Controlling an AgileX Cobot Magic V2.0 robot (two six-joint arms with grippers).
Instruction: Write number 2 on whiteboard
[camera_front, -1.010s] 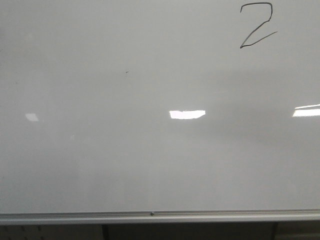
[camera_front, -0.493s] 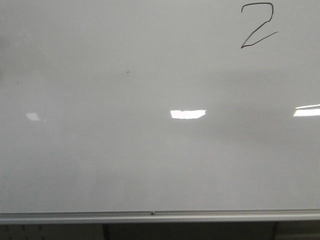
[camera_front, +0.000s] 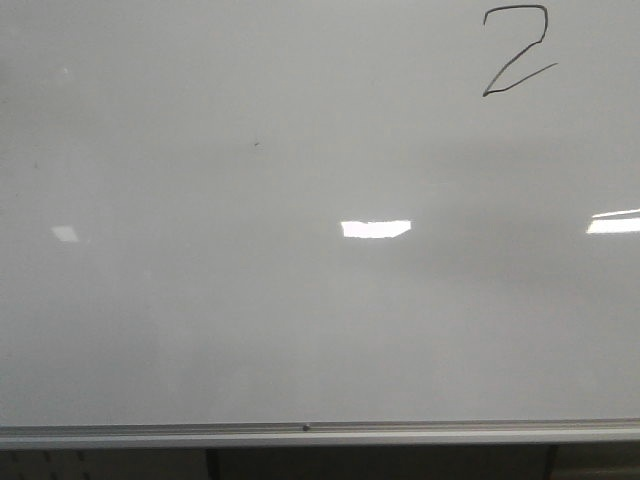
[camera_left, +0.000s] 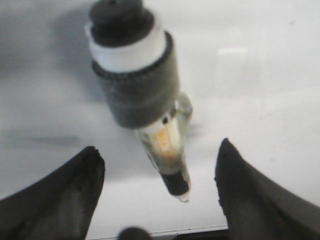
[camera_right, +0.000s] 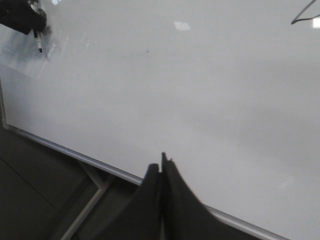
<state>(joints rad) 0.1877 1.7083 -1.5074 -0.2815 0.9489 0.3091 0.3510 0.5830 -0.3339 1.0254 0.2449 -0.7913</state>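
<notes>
The whiteboard (camera_front: 300, 300) fills the front view, with its silver bottom rail (camera_front: 300, 433) below. The number 2 (camera_front: 515, 50) is drawn in thin dark line at the top right; a bit of it shows in the right wrist view (camera_right: 305, 14). No gripper is in the front view. My left gripper (camera_left: 159, 146) has its jaws wide apart. A marker (camera_left: 135, 85) with a grey wrap points at the board between them, touching neither finger, and its tip (camera_left: 181, 196) is near the surface. My right gripper (camera_right: 162, 162) is shut and empty near the rail.
A tiny dark speck (camera_front: 256, 144) sits left of the board's centre. Bright ceiling-light reflections (camera_front: 375, 228) lie across the board. The left arm's marker (camera_right: 37, 44) shows at the far corner of the right wrist view. Dark frame legs (camera_right: 85, 200) stand below the rail.
</notes>
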